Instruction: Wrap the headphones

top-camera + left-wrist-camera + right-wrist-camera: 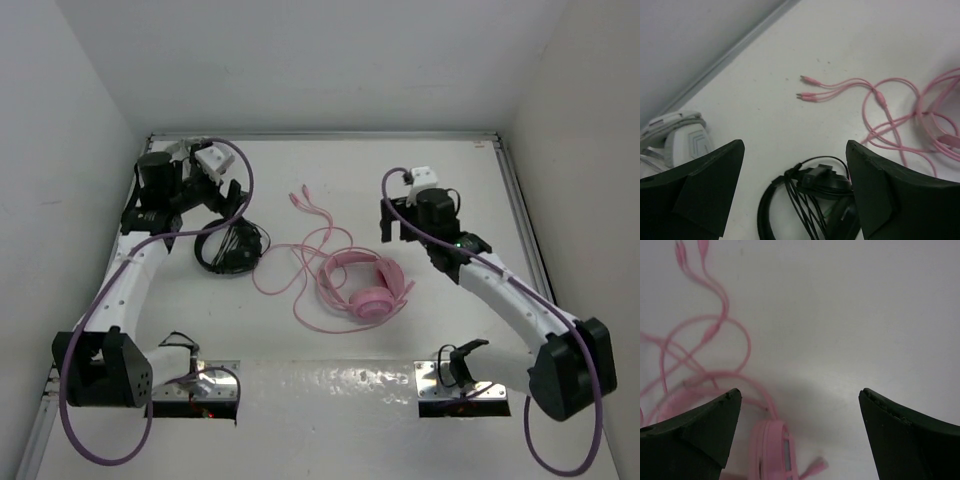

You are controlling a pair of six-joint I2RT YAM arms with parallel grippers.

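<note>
Top external view: the pink headphones (365, 288) lie on the white table (300, 350) between the arms, their cable (881, 97) sprawling in loose loops leftward and farther back. Beyond them the right hand (395, 225) hangs spread wide, empty. The left hand (228, 205), equally agape and empty, hovers above black headphones (228, 246), seemingly not touching.

Nothing readable is showing in any view: no lettering, brand, number or sign is appearing on the pink headphones (365, 290), the black headphones (228, 247) or the desk (400, 180).
</note>
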